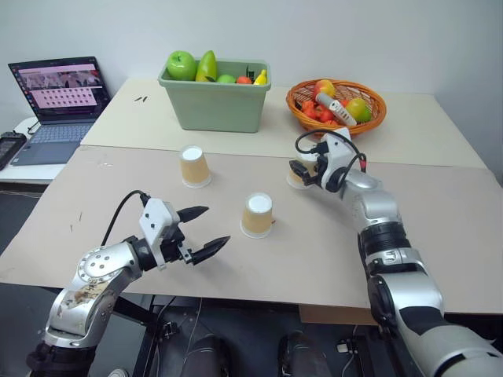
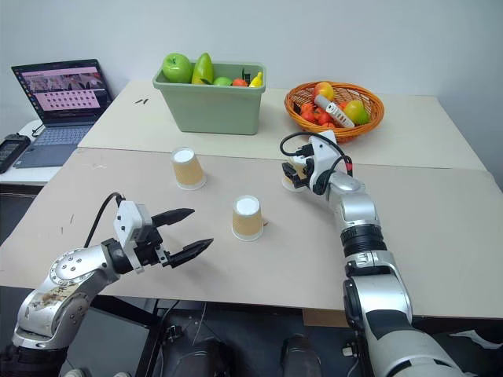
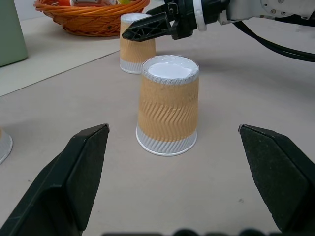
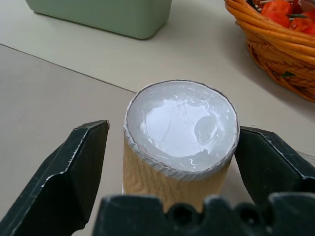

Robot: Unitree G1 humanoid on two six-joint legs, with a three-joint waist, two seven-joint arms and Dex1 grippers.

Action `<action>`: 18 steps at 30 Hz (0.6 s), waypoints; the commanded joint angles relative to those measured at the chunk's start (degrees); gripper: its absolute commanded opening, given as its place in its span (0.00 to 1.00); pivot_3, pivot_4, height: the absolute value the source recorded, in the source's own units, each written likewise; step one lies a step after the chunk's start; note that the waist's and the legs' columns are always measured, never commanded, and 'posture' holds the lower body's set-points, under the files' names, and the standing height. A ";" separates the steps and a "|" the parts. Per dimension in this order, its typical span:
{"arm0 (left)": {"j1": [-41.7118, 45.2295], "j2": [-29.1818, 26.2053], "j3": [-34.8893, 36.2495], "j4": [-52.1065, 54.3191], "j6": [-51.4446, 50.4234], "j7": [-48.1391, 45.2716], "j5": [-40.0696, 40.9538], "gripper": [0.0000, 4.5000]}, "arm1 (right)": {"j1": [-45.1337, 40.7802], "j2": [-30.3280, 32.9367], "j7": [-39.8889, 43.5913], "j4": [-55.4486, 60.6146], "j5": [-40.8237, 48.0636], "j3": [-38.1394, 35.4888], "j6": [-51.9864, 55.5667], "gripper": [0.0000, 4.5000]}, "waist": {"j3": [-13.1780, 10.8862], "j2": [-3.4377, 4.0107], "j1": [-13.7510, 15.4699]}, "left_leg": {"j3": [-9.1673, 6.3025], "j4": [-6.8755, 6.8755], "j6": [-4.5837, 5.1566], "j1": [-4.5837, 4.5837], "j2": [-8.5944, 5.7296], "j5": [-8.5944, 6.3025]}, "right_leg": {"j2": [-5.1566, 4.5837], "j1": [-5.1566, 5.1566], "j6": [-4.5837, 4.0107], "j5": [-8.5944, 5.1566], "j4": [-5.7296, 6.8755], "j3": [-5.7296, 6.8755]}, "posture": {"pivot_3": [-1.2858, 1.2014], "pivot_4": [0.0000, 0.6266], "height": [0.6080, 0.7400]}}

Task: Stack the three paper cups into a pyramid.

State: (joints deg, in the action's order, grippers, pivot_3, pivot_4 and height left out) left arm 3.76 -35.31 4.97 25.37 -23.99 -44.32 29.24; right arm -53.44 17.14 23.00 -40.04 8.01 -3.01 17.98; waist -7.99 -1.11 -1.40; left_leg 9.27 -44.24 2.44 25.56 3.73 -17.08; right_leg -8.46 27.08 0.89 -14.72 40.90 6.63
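Three paper cups stand upside down on the tan table (image 1: pixel 440 236), tan-orange with white bases up. One cup (image 1: pixel 194 166) is at the left rear and a second cup (image 1: pixel 258 215) sits in the middle. The third cup (image 4: pixel 182 118) is on the right, near the basket. My right gripper (image 1: pixel 302 170) is open and level, with one finger on each side of that cup's top. My left gripper (image 1: pixel 217 225) hangs open above the table, left of the middle cup (image 3: pixel 170 108) and pointing at it, a short gap away, with nothing between its fingers.
A green bin (image 1: pixel 216 106) of fruit stands at the back centre. An orange wicker basket (image 1: pixel 369 118) of fruit sits at the back right, just behind the right cup. An open laptop (image 1: pixel 59 98) is on a side table at the far left.
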 commanded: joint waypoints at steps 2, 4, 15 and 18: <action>-0.22 -0.42 1.06 1.99 0.54 0.25 0.16 1.00 | -3.36 -0.37 -0.12 -1.59 0.11 -1.18 -3.36 0.99 | 0.00 0.00 -0.27 | 0.00 0.00 0.00 0.00 0.00 0.00 | 0.00 0.00 0.00 0.00 0.02 0.00 | 0.52 0.24 0.50; -0.29 -0.49 1.12 2.05 0.47 0.26 0.23 1.00 | -3.77 -0.48 0.00 -2.04 0.17 -1.21 -3.67 0.94 | 0.00 0.00 -0.46 | 0.00 0.00 0.00 0.01 0.00 0.00 | 0.00 0.01 0.00 0.00 0.07 -0.01 | 0.52 0.24 0.50; -0.14 -0.70 0.78 2.10 0.12 0.39 0.27 1.00 | -3.58 -0.33 0.57 -0.60 0.14 -0.93 -4.07 0.60 | -0.01 0.01 -1.01 | 0.00 0.00 0.00 0.01 0.01 0.00 | 0.00 0.01 0.00 0.00 0.10 -0.02 | 0.52 0.24 0.50; -0.28 -0.72 0.68 2.17 0.11 0.35 0.28 1.00 | -2.64 0.67 1.59 3.16 0.94 -1.42 -3.28 0.60 | -0.03 0.04 -1.02 | 0.00 0.00 0.00 0.01 0.01 0.00 | 0.00 0.02 0.00 0.00 0.09 -0.03 | 0.52 0.24 0.50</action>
State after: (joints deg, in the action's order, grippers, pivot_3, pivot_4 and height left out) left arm 3.45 -35.54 4.99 25.41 -24.06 -43.94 29.25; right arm -55.25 16.60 23.80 -41.70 8.06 -3.07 15.31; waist -8.01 -1.07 -2.42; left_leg 9.27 -44.24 2.44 25.59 3.74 -17.08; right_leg -8.46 27.13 0.90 -14.73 41.00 6.59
